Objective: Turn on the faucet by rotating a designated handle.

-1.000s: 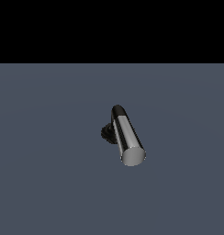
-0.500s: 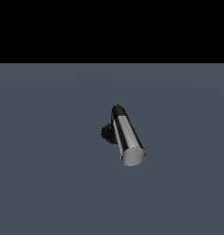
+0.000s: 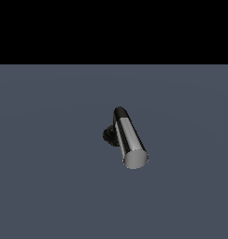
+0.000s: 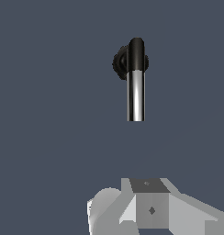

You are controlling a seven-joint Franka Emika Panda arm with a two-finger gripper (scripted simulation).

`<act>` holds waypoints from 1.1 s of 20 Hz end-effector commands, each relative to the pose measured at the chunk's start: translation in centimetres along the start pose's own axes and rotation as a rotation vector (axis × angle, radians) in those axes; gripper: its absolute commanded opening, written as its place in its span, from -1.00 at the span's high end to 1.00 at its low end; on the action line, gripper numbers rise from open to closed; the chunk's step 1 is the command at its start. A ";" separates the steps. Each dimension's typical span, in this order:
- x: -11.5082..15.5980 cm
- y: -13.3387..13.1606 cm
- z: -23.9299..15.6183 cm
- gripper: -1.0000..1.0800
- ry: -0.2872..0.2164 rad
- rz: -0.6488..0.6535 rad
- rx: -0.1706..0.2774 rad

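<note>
Faucet sits alone on grey counter, shiny handle sticking out from black elbow. Tool well apart from it (fingers together). Best plan: come close slowly, push handle near flat round end.

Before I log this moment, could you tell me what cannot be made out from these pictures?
- Gripper: absent from the exterior view.
- Faucet base: mostly hidden behind the handle in the exterior view.
- Base ribs: too small and dark in both views.
</note>
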State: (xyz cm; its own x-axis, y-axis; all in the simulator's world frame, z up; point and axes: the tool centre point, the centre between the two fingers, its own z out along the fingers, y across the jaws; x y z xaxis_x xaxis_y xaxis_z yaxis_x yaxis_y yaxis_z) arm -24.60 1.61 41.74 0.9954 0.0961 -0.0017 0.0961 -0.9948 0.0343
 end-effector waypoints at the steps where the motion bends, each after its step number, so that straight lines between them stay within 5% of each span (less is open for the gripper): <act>1: 0.2 0.1 2.1 1.00 0.000 -0.007 0.002; 22: 2.1 0.4 18.7 1.00 0.002 -0.060 0.021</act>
State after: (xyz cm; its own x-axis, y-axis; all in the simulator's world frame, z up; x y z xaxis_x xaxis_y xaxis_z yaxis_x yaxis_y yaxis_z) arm -22.54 0.77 24.17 0.9884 0.1519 -0.0018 0.1519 -0.9883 0.0147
